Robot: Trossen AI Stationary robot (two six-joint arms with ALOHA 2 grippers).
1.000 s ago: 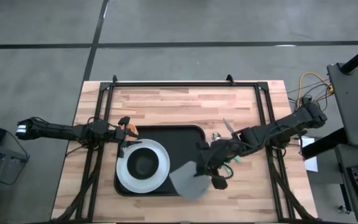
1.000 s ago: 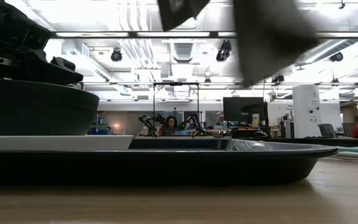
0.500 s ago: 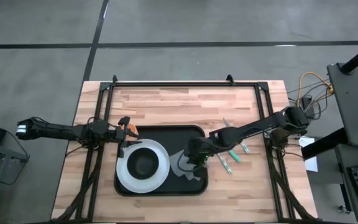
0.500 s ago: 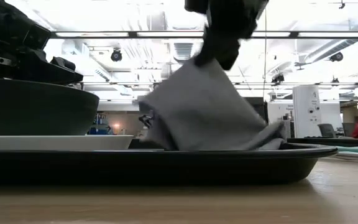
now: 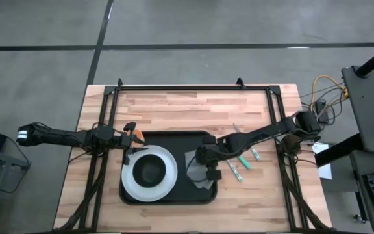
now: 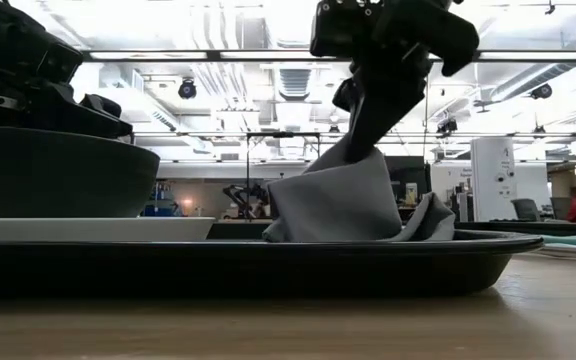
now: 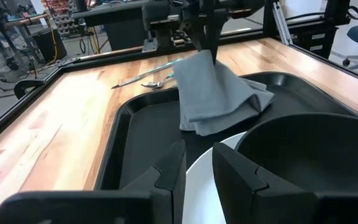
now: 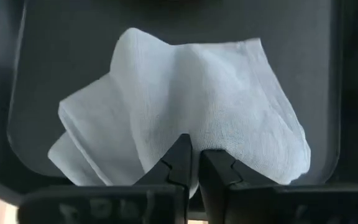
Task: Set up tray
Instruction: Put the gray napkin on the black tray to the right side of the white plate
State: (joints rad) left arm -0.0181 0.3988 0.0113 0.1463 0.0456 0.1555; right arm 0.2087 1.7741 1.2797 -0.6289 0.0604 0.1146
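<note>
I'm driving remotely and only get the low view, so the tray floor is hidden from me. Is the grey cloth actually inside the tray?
Observer: Yes. From above, the grey cloth lies on the right half of the tray, inside the rim.
Operator: Is the right gripper holding it?
Observer: The right gripper is shut on the cloth, pinching a fold at its upper edge.
Operator: What's the dark mass on my left?
Observer: A black bowl on a white plate, on the tray's left half.
Operator: And the left gripper?
Observer: The left gripper hovers part open above the plate's rim, by the tray's left edge.
</note>
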